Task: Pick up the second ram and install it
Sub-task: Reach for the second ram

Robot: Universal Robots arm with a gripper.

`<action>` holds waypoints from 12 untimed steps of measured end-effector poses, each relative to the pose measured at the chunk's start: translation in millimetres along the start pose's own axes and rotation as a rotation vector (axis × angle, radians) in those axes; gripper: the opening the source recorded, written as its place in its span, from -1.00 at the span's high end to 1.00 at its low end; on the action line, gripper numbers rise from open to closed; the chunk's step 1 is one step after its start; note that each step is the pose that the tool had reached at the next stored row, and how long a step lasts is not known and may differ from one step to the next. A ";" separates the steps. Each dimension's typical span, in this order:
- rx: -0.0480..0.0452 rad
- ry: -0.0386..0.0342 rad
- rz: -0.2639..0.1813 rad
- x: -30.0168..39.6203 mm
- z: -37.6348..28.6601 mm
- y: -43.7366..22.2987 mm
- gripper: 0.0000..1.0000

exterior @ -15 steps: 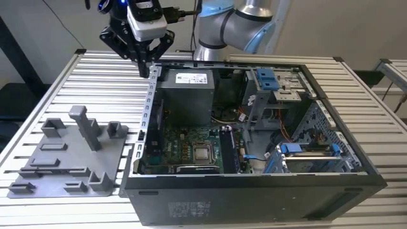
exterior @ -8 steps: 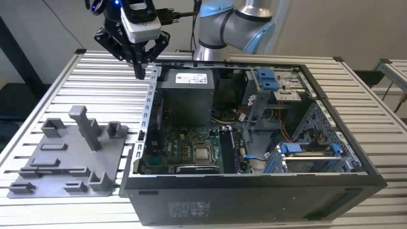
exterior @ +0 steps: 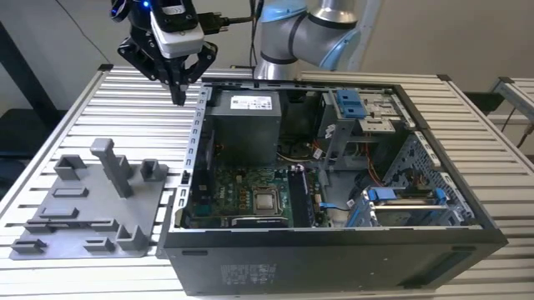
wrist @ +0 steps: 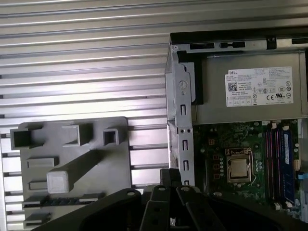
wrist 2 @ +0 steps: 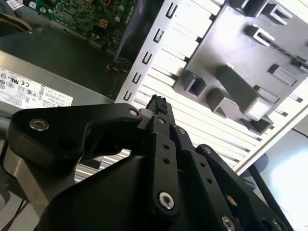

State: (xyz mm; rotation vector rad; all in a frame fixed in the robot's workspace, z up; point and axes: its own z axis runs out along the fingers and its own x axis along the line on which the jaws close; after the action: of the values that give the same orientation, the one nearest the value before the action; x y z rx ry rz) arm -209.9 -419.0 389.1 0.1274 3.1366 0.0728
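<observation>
Currently black gripper (exterior: 177, 84) pinched on thin dark second ram (exterior: 179, 99), over ribbed metal table (exterior: 125, 119), near white-labelled power supply (exterior: 242, 125).

Slatted aluminium table (exterior: 100, 119), ribbed top, evenly lit. Pale wall (exterior: 67, 31) rises behind the table. Dark floor (exterior: 25, 134) beside the table at the exterior view's left. Second slatted table (exterior: 517, 94) near it, exterior view's right.

The pincer (exterior: 179, 95) hangs above the slatted table (exterior: 125, 119) near its far edge, its fingers drawn together to a point and aimed downward, just outside the far corner of the open computer case (exterior: 334, 265). A grey holder plate (exterior: 149, 195) lies toward the near edge on the exterior view's left, just beside the case
</observation>
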 end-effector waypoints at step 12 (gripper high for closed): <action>0.0084 0.0033 0.000 3.9 1.9 -0.6 0.79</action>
State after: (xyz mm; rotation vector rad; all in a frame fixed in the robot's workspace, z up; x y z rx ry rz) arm -213.9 -419.2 387.2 0.1281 3.1405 0.0599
